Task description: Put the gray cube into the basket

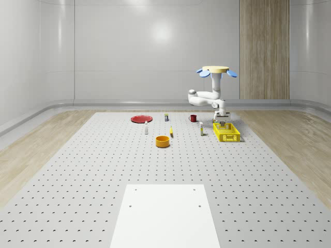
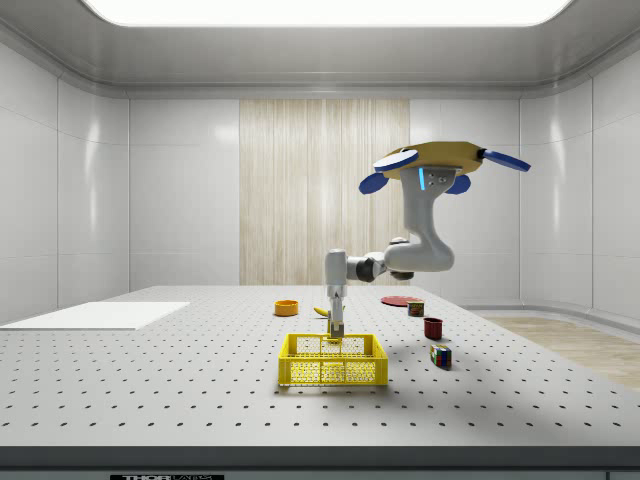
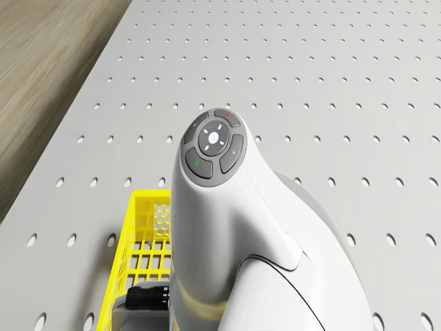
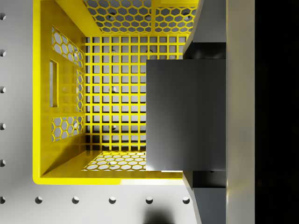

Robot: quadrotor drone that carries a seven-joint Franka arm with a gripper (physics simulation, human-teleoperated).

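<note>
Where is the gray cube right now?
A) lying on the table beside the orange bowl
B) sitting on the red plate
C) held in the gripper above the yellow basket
C: in the wrist view the gray cube sits clamped in the gripper, above the yellow basket.

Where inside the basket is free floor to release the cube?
The basket floor is bare from the handle-slot wall to the gray cube in the gripper. The drone hovers beside the basket. Crowded: nothing.
</note>
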